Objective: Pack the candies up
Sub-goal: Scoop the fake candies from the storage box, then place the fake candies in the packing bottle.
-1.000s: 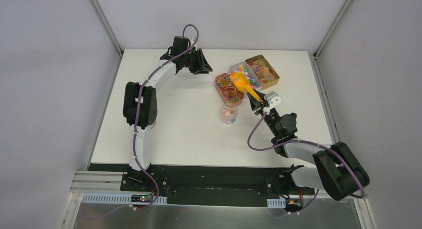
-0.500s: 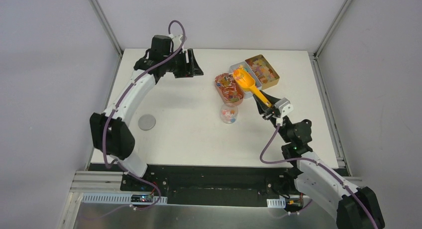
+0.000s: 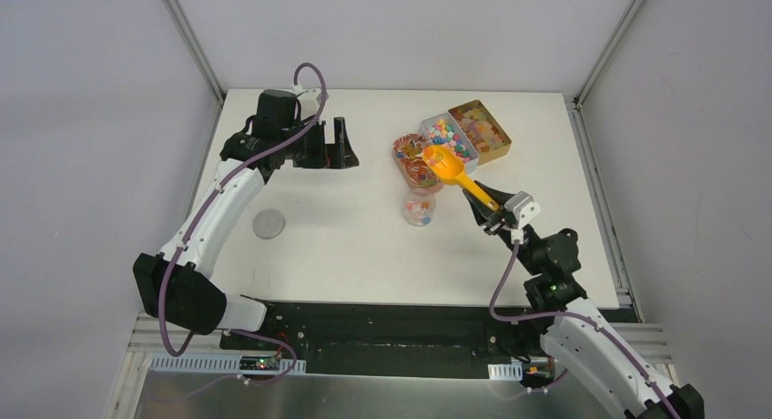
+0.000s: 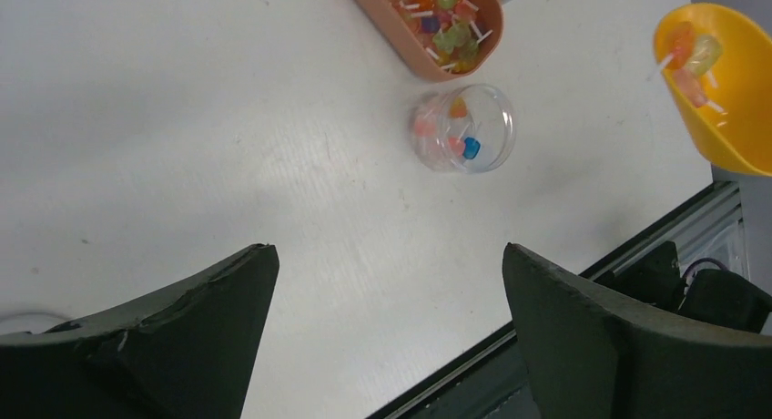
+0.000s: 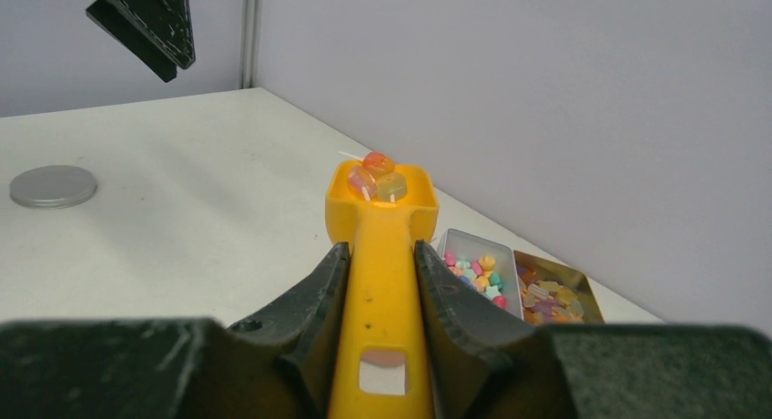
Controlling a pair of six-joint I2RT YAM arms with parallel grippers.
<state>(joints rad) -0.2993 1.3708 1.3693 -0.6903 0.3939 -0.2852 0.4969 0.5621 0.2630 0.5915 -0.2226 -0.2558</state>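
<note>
Right gripper (image 5: 380,264) pinches the scoop (image 3: 443,162) (left gripper (image 4: 387,260) hangs spread); tilting early could spill its candies (image 5: 378,178) on the table (image 3: 346,241), short of the jar (image 3: 419,208) at 7 o'clock.

You have nothing legible here: no word, label, brand or number can be read on the orange scoop (image 5: 380,255), the clear cup (image 4: 499,118) or the round lid (image 5: 53,186). Any marks on the arms are too small to tell.
</note>
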